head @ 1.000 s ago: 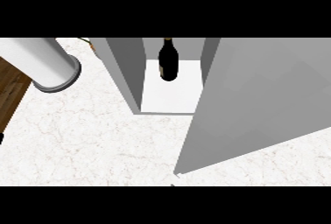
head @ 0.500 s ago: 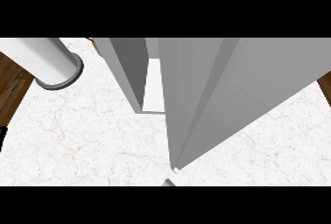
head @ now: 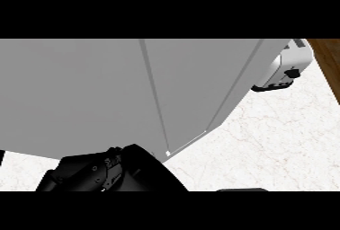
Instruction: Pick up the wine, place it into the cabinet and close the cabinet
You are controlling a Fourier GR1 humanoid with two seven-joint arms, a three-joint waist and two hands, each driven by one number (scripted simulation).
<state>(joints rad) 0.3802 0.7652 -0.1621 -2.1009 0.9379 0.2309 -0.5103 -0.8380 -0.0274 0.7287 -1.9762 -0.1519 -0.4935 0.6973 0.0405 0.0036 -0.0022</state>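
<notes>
The grey cabinet [head: 86, 94] fills most of the head view, and a thin seam [head: 154, 99] runs along the edge of its single door. No wine bottle shows anywhere, and the door hides the inside of the cabinet. A black hand, which I take for my right hand [head: 109, 173], sits at the lower left, right under the cabinet's lower edge. At the bottom edge to the right, a thin dark sliver [head: 242, 189] may be part of my right arm.
A silver toaster [head: 284, 67] stands on the white marble counter [head: 266, 143] at the upper right, close to the cabinet's right side. A strip of brown wood [head: 330, 58] runs along the counter's far right edge.
The view has swung a lot. The open door and the bottle seen a second ago are gone behind grey panels that now fill the view. A black hand has come in at the lower left.
</notes>
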